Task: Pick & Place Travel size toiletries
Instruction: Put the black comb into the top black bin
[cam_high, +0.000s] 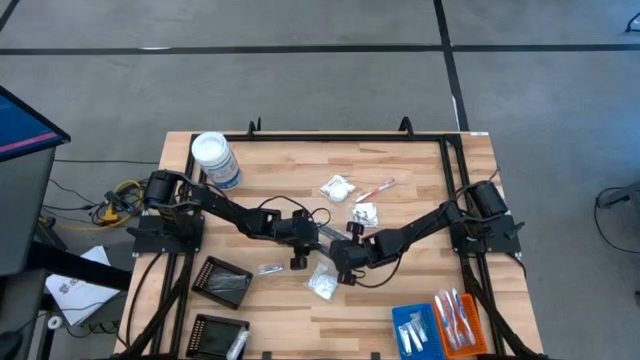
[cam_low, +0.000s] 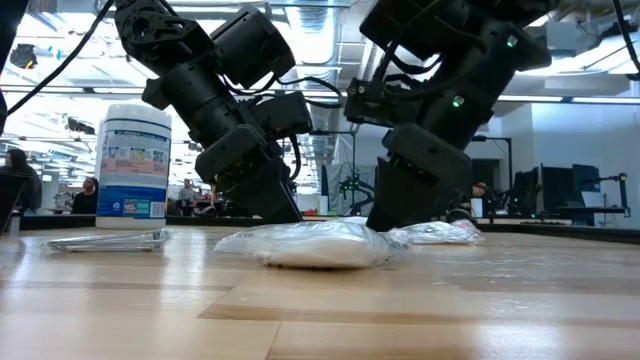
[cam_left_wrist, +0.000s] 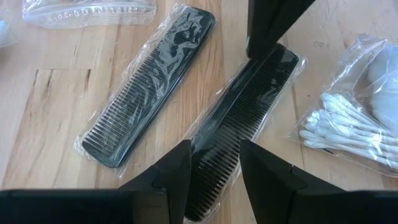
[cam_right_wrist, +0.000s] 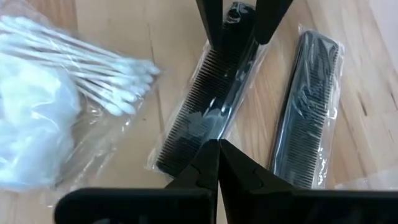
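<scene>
1. The table (cam_high: 400, 290) holds both arms, which meet near its centre.
2. The left gripper (cam_left_wrist: 214, 165) has spread jaws around a wrapped comb (cam_left_wrist: 249, 124).
3. The right gripper (cam_right_wrist: 217, 163) has jaws pressed together at that comb's 3 o'clock end.
4. A second comb (cam_left_wrist: 149, 84) lies beside it.

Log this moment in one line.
left gripper open, astride wrapped comb | right gripper shut at its other end | second comb beside

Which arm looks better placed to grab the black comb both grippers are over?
Left, likely: the left gripper is open and straddles the wrapped black comb, ready to close. The right gripper is shut at the comb's other end.
</scene>
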